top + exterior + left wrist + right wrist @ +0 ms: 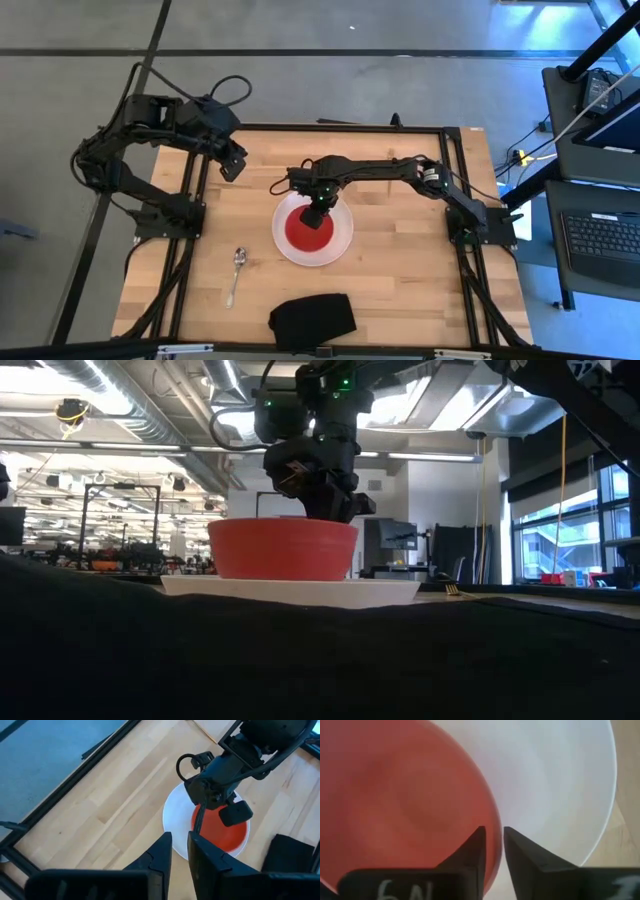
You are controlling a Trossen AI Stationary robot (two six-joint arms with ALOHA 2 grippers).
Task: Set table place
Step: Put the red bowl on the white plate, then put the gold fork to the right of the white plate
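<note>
The red bowl [308, 232] stands in the round white plate [340, 245] at the middle of the wooden table [400, 290]. My right gripper [316, 214] is over the bowl's far rim, slightly open around it; it also shows in the low view [322, 510]. The silver spoon [237, 270] lies flat on the table, left of the plate and nearer the front. My left gripper [233, 166] hangs shut and empty above the table's far left part. The fork does not show in the high view. My right gripper has the red bowl's rim [496, 827] between its two fingers, one finger [472, 851] inside the bowl and one outside over the plate. The fingers come from above, pointing down. The bowl stands upright with its base on the white plate [300, 588].
A black cloth [312, 320] lies at the table's near edge, in front of the plate, and fills the low view's foreground [300, 660]. The black metal frame [440, 130] runs round the tabletop. Bare wood lies right of the plate.
</note>
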